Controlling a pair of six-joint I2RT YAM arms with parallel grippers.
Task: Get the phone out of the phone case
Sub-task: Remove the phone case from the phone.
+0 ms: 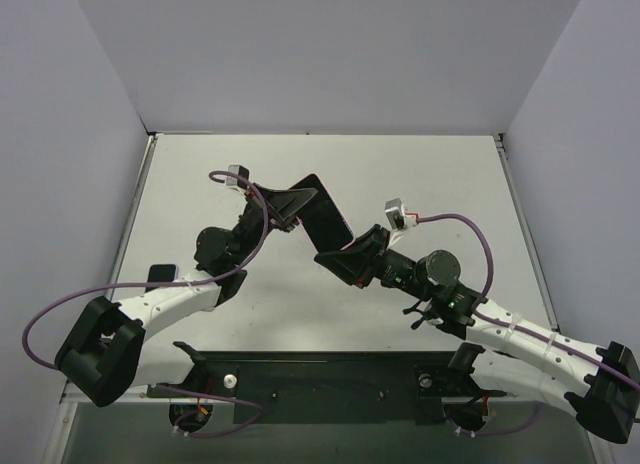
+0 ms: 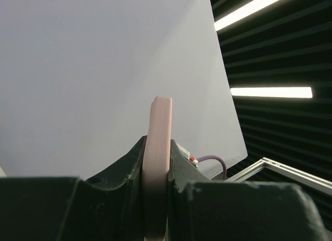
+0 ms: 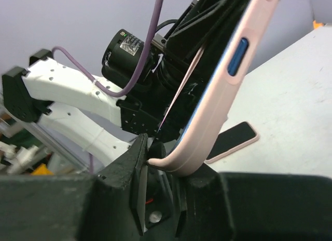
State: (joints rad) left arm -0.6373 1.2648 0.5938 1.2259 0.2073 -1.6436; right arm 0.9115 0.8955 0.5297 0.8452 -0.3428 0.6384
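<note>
Seen from above, the left arm [image 1: 170,299] runs up and to the right from the near left, bends at a black elbow joint, and carries its wrist further right. The left gripper [image 1: 290,206] points toward its partner. Its fingers [image 2: 129,165] are pressed against both faces of the pink phone case [image 2: 158,142], which stands edge-on between them. The right arm [image 1: 520,334] stretches leftward from the near right, its white forearm angled upward toward the wrist. The right gripper [image 1: 345,256] sits just beside the left one, jaws drawn in tight on the case's lower corner, one finger [image 3: 129,173] either side.
</note>
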